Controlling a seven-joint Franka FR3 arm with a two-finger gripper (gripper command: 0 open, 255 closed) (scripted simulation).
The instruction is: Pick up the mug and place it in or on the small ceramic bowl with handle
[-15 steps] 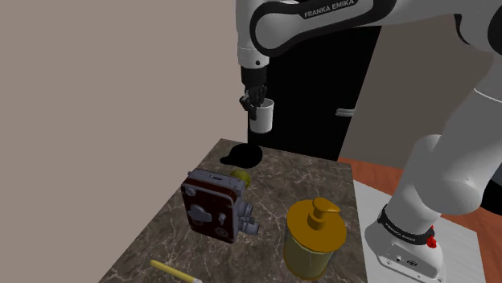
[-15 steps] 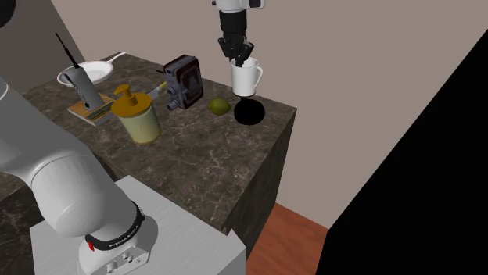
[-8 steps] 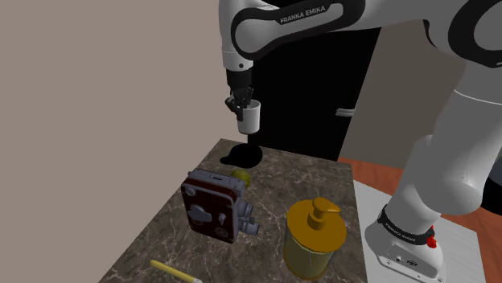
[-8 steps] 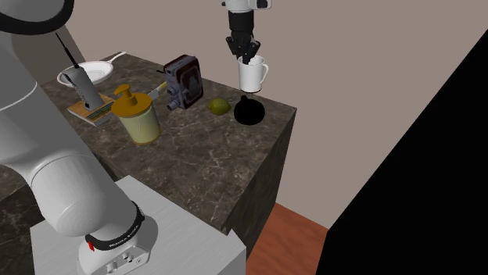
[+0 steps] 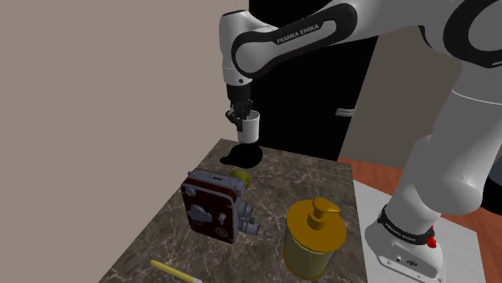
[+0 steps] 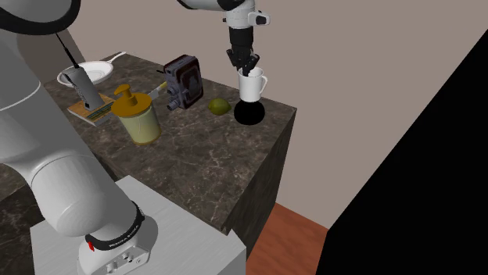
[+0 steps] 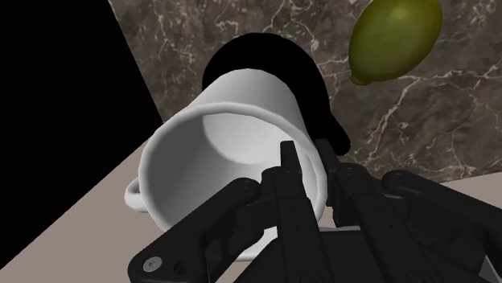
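Upright white mug (image 6: 250,84), seemingly just above black bowl (image 6: 249,115).

1. The shoulder view looks down from beside the stand (image 5: 475,249), along the dark marble counter (image 5: 161,233) toward a beige wall (image 5: 96,96).
2. The second exterior view, higher and farther off, faces the same counter over the stand.
3. The wrist view looks down from close on the white mug (image 7: 233,120), which all three views share.

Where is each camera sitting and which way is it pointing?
Shoulder: beside the stand, looking over the counter toward the mug; arm and base show.
Second exterior: behind the stand, high, facing across the counter; base and arm show.
Wrist: on the hand, looking past the fingers at mug and bowl.
All three share the mug.
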